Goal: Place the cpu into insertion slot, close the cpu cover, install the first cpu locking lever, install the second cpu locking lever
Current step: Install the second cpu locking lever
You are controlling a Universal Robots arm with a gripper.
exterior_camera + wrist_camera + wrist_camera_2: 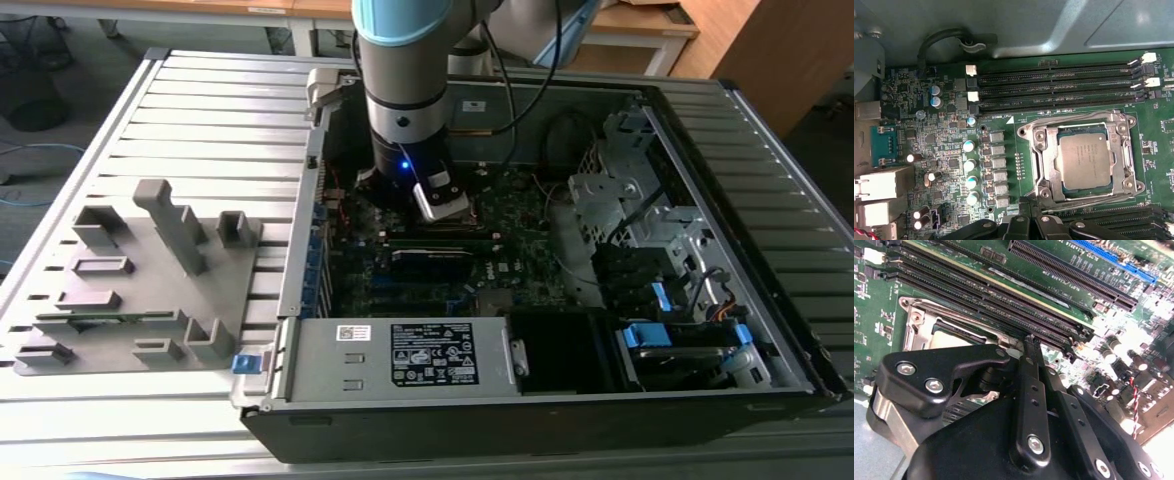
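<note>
— Where are we sitting right now, and where is the cpu [1085, 161]?

— We are hanging low over the motherboard [514, 215] inside the open computer case [747, 130]. In the first wrist view the cpu is lying flat in the insertion slot [1080, 159], and the cpu cover [1050, 159] is lying down around it, its window framing the chip's grey top.

— Why are we hovering at the socket's edge rather than over its middle?

— We are judging that the chip needs no more carrying, so we are working at the rim, where the locking hardware runs. In the second wrist view our gripper [1030, 342] is reaching just beside the socket's corner.

— And the fingers?

— They are looking pressed together, pinching nothing that we are able to make out.
</note>
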